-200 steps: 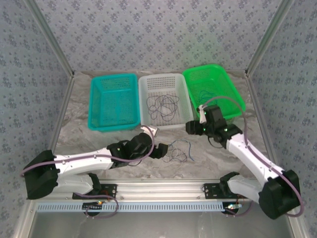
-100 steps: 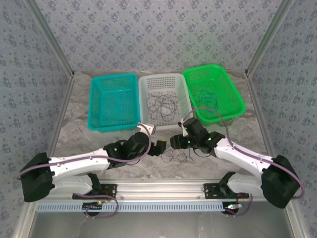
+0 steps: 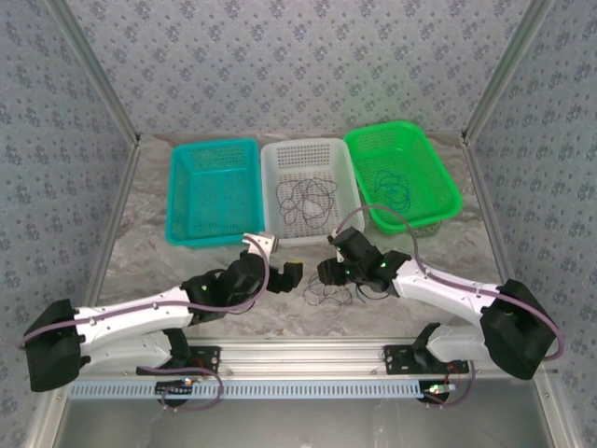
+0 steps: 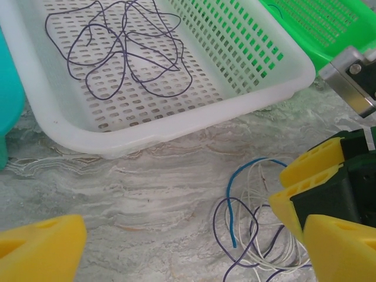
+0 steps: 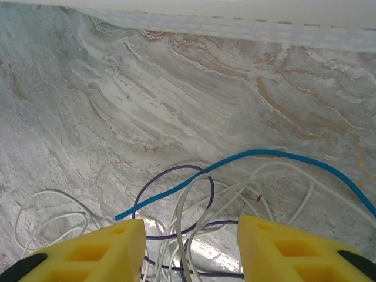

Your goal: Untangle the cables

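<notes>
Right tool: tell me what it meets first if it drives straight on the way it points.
Probably the loose tangle of cables on the table, just ahead of the right tool; its open jaws straddle white and purple strands. Depth is unclear.

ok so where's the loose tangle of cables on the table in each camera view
Top external: the tangle of cables lies just below centre, on the table in front of the white basket.
Left wrist: lower right, on the near side of the basket's rim.
Right wrist: bottom centre; the white strip along the top edge looks like that basket.
Shared landmark: the white basket.
</notes>
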Robot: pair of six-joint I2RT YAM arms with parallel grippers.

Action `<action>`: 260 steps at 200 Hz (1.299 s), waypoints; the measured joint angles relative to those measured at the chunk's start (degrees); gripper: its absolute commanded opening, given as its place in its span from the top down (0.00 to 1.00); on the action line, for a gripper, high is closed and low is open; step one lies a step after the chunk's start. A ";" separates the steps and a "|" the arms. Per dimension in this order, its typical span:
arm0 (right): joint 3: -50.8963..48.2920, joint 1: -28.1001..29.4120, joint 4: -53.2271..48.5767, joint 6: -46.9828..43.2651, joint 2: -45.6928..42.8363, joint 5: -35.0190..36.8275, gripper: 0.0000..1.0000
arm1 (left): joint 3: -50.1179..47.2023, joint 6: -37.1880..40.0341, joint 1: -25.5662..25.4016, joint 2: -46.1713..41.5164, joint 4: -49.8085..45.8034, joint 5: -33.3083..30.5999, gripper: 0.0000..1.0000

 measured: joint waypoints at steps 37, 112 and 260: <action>-0.02 1.09 0.02 0.61 1.27 0.44 0.62 | -0.46 -0.31 0.00 -1.05 -0.04 -0.96 0.01; -0.48 3.30 -2.10 2.78 -2.05 7.50 1.00 | -0.72 -0.20 0.00 -1.05 -0.31 -0.87 0.01; 5.99 4.68 -4.09 -3.80 -27.10 3.34 1.00 | -0.68 5.20 0.00 4.17 3.63 5.40 0.01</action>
